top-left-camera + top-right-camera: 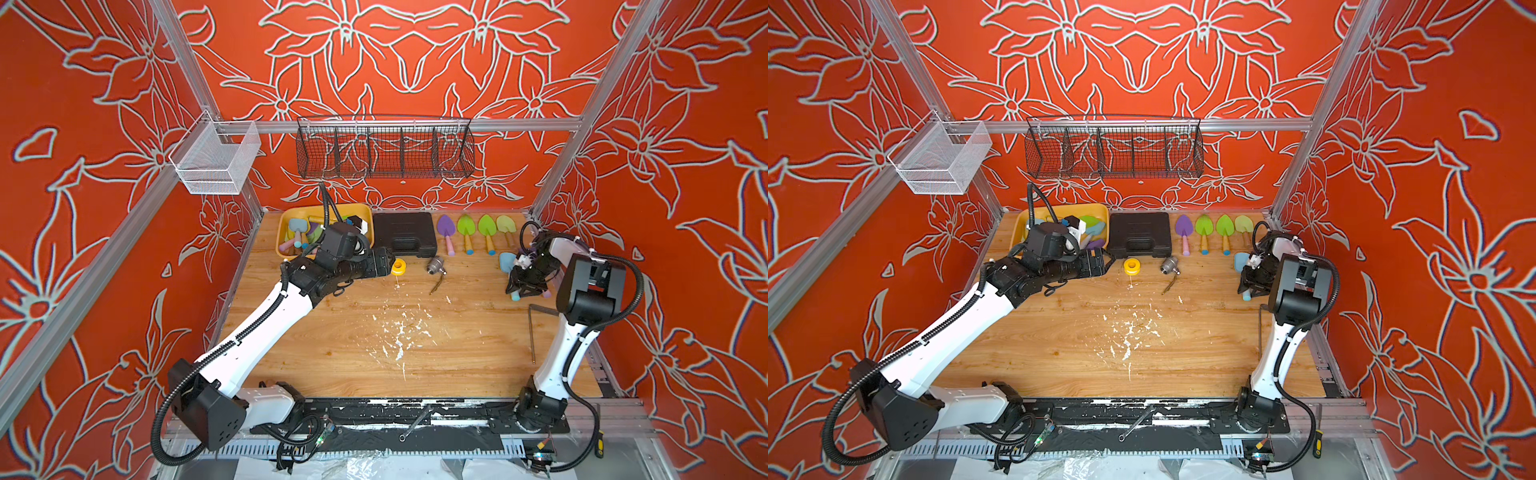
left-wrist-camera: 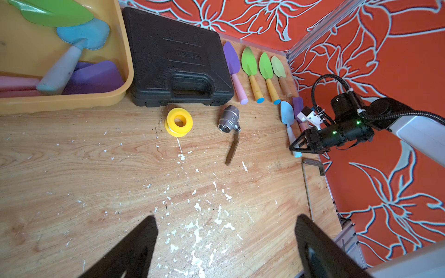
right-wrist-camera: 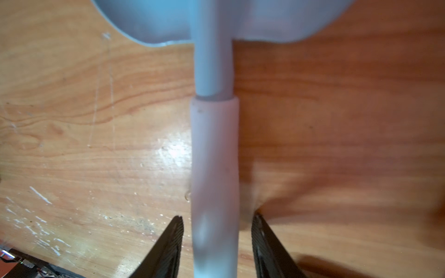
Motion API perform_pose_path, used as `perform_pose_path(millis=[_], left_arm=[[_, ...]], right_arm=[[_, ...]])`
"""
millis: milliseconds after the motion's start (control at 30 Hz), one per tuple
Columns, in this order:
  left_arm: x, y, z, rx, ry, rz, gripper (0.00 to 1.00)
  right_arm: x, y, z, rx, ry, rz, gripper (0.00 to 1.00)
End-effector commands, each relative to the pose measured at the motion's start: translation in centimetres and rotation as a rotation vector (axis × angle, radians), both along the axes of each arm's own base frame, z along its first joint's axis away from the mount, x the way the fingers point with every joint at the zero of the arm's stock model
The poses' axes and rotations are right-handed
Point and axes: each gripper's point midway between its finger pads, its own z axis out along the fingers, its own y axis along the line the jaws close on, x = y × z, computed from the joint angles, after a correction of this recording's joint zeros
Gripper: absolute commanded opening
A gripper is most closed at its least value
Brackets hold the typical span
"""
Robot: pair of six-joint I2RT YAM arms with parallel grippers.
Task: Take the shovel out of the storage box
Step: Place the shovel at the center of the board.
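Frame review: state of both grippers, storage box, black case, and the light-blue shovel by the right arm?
storage box: holds several shovels.
black case: closed.
light-blue shovel: flat on table, outside storage box.
right gripper: open, straddling its handle.
left gripper: open, empty.

Red floral walls (image 1: 395, 50) enclose a wooden tabletop (image 1: 332, 340).

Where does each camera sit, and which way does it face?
Top views: high in front, facing down and rearward; left arm, right arm, table, storage box.
Left wrist: above the table, facing the right arm; open left tool shows.
Right wrist: low over the table, facing the light blue shovel; open right tool straddles it.
Shared: every view shows that shovel.
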Motion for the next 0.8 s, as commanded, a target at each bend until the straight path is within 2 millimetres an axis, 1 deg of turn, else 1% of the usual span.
perform_pose_path(millis=[0, 67, 133, 200, 233, 300, 400, 500, 633, 667, 733, 767], left_arm=[[0.4, -0.2, -0.7, 0.021, 0.007, 0.0, 0.9], [0.7, 0.0, -0.8, 0.023, 0.008, 0.017, 0.9], [1.0, 0.2, -1.0, 0.033, 0.018, 0.041, 0.9], [1.5, 0.7, -1.3, 0.064, 0.035, 0.076, 0.91], [1.9, 1.3, -1.8, 0.092, 0.055, 0.112, 0.91], [2.6, 2.8, -2.6, 0.15, 0.105, 0.18, 0.91], [4.1, 5.2, -4.2, 0.183, 0.2, 0.252, 0.91], [6.1, 7.6, -5.3, 0.19, 0.261, 0.282, 0.9], [9.4, 9.9, -6.5, 0.334, 0.306, 0.245, 0.88], [10.3, 10.5, -7.2, 0.379, 0.331, 0.23, 0.86], [12.0, 11.6, -8.4, 0.434, 0.379, 0.214, 0.82], [12.8, 12.1, -9.0, 0.462, 0.399, 0.212, 0.79]], right_arm=[[-0.6, -0.8, 0.6, -0.069, 0.018, 0.021, 0.5], [-0.4, -0.6, 1.3, -0.078, -0.005, 0.021, 0.51], [-0.1, 0.0, 2.6, -0.075, -0.044, 0.025, 0.53], [0.3, 0.8, 4.4, -0.075, -0.091, 0.017, 0.53], [1.2, 1.1, 5.6, -0.09, -0.151, 0.015, 0.54], [1.5, 2.1, 7.9, -0.106, -0.214, 0.02, 0.55], [1.7, 4.8, 11.4, -0.09, -0.329, 0.05, 0.56], [0.9, 8.1, 14.3, -0.078, -0.425, 0.109, 0.56], [-0.4, 11.7, 17.3, 0.001, -0.531, 0.133, 0.56], [-0.8, 12.9, 18.1, 0.042, -0.557, 0.133, 0.57], [-1.3, 14.3, 19.4, 0.086, -0.602, 0.123, 0.57], [-1.7, 15.4, 20.1, 0.118, -0.625, 0.128, 0.57]])
